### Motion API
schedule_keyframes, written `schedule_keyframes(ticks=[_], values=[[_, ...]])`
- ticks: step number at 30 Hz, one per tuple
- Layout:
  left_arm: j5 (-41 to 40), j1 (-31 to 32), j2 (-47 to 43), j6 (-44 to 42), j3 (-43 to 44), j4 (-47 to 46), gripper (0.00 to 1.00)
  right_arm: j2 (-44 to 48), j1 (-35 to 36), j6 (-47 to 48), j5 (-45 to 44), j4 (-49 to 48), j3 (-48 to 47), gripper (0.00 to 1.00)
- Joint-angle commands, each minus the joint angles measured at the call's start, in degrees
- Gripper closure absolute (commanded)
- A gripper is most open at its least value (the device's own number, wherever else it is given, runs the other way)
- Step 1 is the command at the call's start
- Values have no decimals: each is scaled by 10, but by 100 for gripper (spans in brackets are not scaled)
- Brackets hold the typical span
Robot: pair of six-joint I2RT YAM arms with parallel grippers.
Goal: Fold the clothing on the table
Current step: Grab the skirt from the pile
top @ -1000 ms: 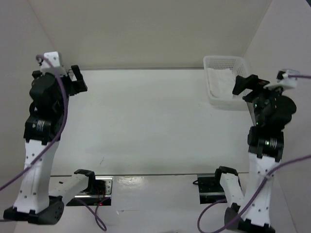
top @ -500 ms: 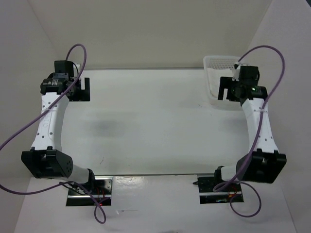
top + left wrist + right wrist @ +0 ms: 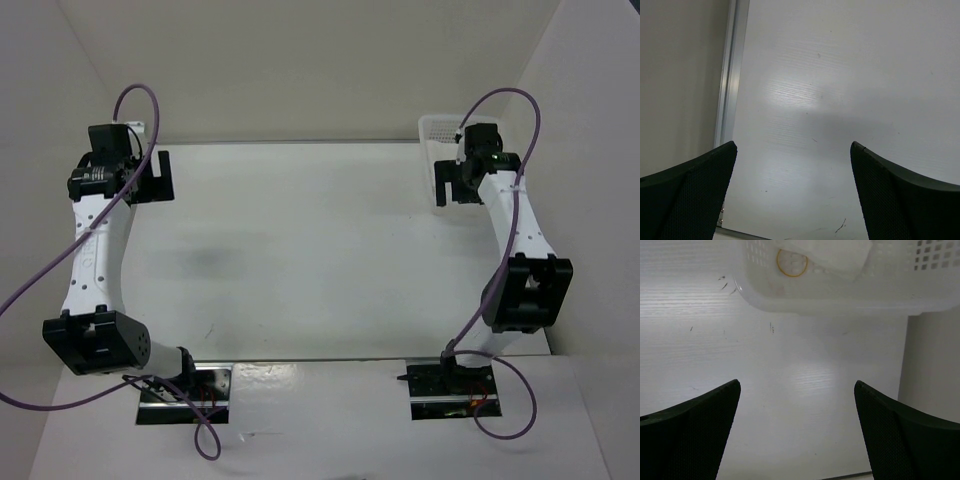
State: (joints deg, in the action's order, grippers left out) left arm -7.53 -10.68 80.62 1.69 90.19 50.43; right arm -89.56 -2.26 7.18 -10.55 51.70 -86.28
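Both arms are out long and wide here. The left pincer [image 3: 158, 176] hangs over the far left corner of the matte white counter [image 3: 320, 250], jaws spread wide, nothing between them. Its wrist view shows only bare surface and the grey metal rail [image 3: 732, 75] down the edge.

Over on the right, the right pincer [image 3: 446, 183] is spread just as wide and empty. It hovers just short of the near wall of the white perforated plastic basket [image 3: 840, 295] in the far right corner.

And where's the thin white fabric garment [image 3: 840, 252]? Not out on the counter. What looks like it lies bunched inside that basket, a smooth white lump beside a small yellow ring [image 3: 792, 262].

I'd call it light, limp stuff: no stiffness at all, likely to sag and trail the moment it's lifted, and thin enough to slide out of a shallow pinch. Its thinness should help it crease along its length. The best hold is probably a deep nip on the topmost fold or an edge, lifted clear of the basket rim. Once it is spread, one pincer could take each corner of the narrow end.
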Motion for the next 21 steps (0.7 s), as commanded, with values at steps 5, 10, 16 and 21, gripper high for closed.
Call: schedule_keyframes(ticks=[5, 10, 16, 21], values=[[19, -5, 0, 2, 8, -34, 0, -143, -26, -5, 65, -41, -159, 2], [26, -5, -22, 2, -19, -39, 0, -211, -33, 0, 76, -41, -229, 2], [21, -5, -54, -8, -56, -34, 0, -291, -60, 0, 99, -78, -306, 2], [16, -5, -87, -8, -81, -34, 0, -370, -82, -5, 131, -66, -361, 11]])
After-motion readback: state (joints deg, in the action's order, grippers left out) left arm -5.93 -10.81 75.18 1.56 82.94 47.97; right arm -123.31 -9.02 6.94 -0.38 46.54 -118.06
